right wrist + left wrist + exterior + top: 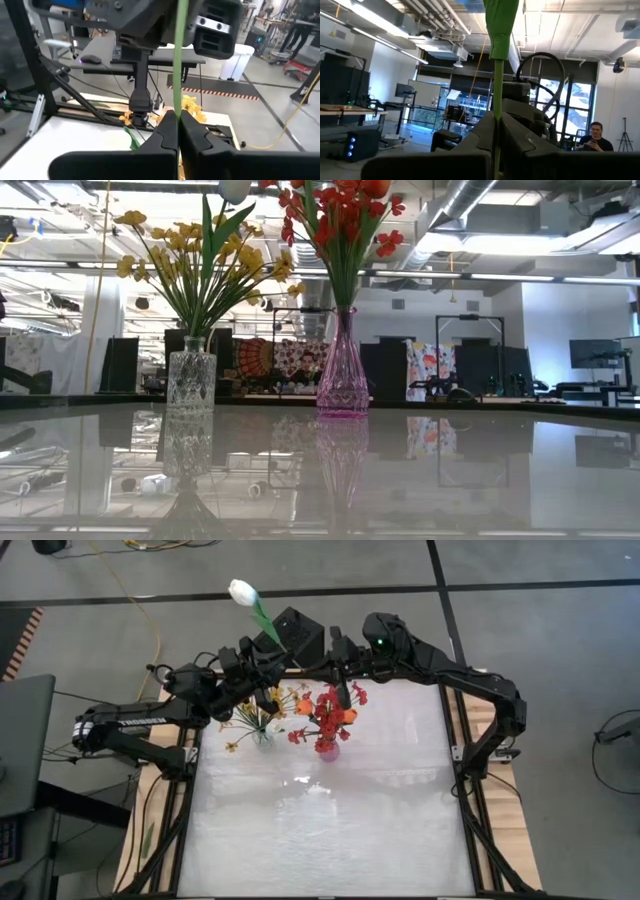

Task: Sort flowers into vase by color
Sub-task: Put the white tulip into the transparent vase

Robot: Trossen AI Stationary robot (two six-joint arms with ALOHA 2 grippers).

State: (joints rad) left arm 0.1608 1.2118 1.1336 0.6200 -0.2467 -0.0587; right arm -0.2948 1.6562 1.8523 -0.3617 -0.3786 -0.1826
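At the far edge of the table (330, 830), both arms meet above the two vases; the left gripper (262, 662) is closed on the green stem of a white tulip (243, 591), whose bud sticks out beyond the table's far edge over the grey floor; in the left wrist view the stem (497, 90) runs straight up from between the two dark fingers (480, 137), which are pressed tight against it; the right gripper (338, 665) sits just beside the left one, over the far edge, and in the right wrist view its fingers (200, 135) are likewise shut on a green stem (180, 55) that passes between them; from these pictures it looks like the same tulip stem, though I cannot tell for certain; below the grippers, the clear glass vase (191, 383) holds the yellow flowers (200, 250), and just beside it the pink vase (343, 370) holds the red flowers (340, 215), with two small orange blooms (349, 716) among them in the high view; both vases stand upright and slightly apart near the table's far middle; in the left wrist view a person (595, 137) sits in the room behind.
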